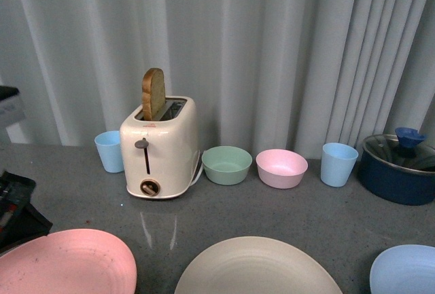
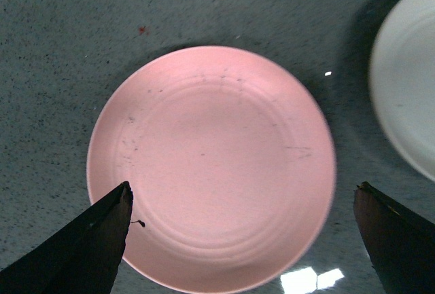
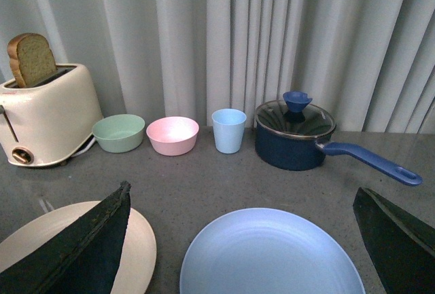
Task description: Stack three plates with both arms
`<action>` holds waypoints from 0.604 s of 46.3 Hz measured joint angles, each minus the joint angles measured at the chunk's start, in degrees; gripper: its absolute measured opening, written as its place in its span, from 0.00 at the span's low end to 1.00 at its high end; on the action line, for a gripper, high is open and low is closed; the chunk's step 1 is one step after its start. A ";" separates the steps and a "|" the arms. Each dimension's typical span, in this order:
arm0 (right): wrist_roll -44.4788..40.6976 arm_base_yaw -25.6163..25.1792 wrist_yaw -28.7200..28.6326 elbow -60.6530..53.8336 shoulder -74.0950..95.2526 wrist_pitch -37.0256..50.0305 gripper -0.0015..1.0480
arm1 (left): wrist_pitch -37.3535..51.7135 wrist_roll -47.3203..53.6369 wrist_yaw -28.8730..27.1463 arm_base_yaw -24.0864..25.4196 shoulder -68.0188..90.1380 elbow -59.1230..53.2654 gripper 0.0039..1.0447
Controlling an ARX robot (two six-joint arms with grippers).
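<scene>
The left gripper [image 2: 243, 189] is spread wide and holds nothing. Its two dark fingers [image 2: 81, 250] hang over the pink plate [image 2: 211, 165], one above the near rim and the other out past the edge over the speckled grey countertop [image 2: 61, 49]. The plate lies flat and right side up, with the rim of the beige plate [image 2: 411, 83] near it but apart.

The right gripper [image 3: 241, 189] is also released and empty, its fingers [image 3: 78, 253] framing the light blue plate [image 3: 272, 256], which rests flat on the countertop. One finger crosses in front of the beige plate.

From the front, the three plates sit in a row along the near edge of the countertop, none touching: pink on the left, beige in the middle, light blue on the right. A black part of the left arm [image 1: 17, 206] shows at the left edge.

Behind them stands a cream toaster [image 1: 161, 148] with a slice of bread [image 1: 153, 94] sticking up from one slot. A light blue cup [image 1: 109, 151] stands just left of it. To the right come a green bowl [image 1: 226, 165], a pink bowl [image 1: 281, 168], a second light blue cup [image 1: 338, 164] and a navy saucepan [image 1: 397, 182] with a glass lid [image 1: 401, 151] — all in front of a pale pleated curtain [image 1: 285, 49].
</scene>
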 joint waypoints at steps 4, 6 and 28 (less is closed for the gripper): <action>0.00 0.00 -0.02 0.00 0.00 0.00 0.93 | -2.60 2.23 -0.63 0.79 7.91 5.70 0.94; 0.00 0.00 -0.02 0.00 0.00 0.00 0.93 | -4.24 2.71 -0.42 1.29 11.08 8.15 0.94; 0.00 0.00 -0.02 0.00 0.00 0.00 0.93 | -5.18 8.98 -4.44 8.72 28.92 22.34 0.94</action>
